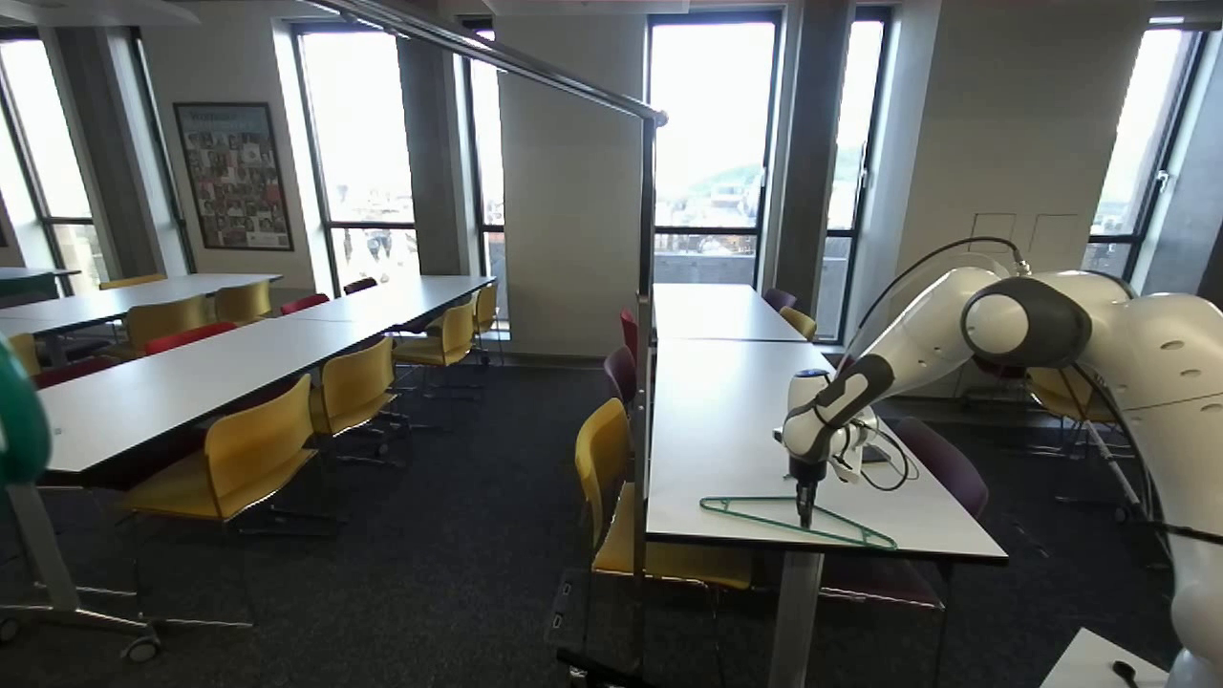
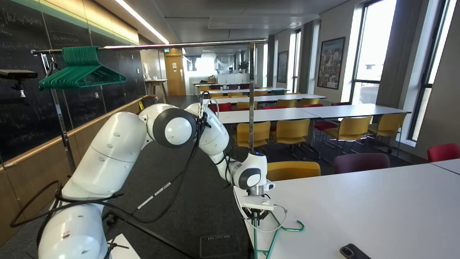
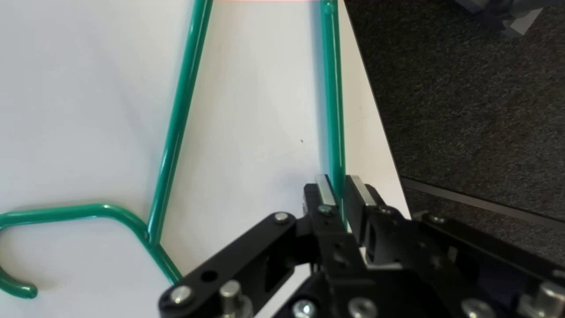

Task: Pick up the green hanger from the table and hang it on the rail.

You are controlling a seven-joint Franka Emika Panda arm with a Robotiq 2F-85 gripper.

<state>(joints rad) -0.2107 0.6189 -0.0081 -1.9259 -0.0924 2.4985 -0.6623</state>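
The green hanger (image 1: 755, 498) lies at the near end of the white table (image 1: 717, 411). It also shows in the other exterior picture (image 2: 255, 239) and, cut off, in the wrist view (image 3: 175, 132), with its hook at lower left. My gripper (image 1: 805, 516) points down at the hanger's long straight bar. In the wrist view its fingers (image 3: 338, 181) stand on both sides of that bar, close against it with little gap. The hanger is not lifted off the table. The grey rail (image 1: 516, 64) runs high above and shows in both exterior views (image 2: 201, 44).
Several green hangers (image 2: 82, 70) hang at one end of the rail. A rail post (image 1: 647, 287) stands beside the table. A dark phone (image 2: 354, 251) lies on the table. Yellow chairs (image 1: 604, 440) stand along the table's side. Loose cables (image 2: 179, 190) hang from the arm.
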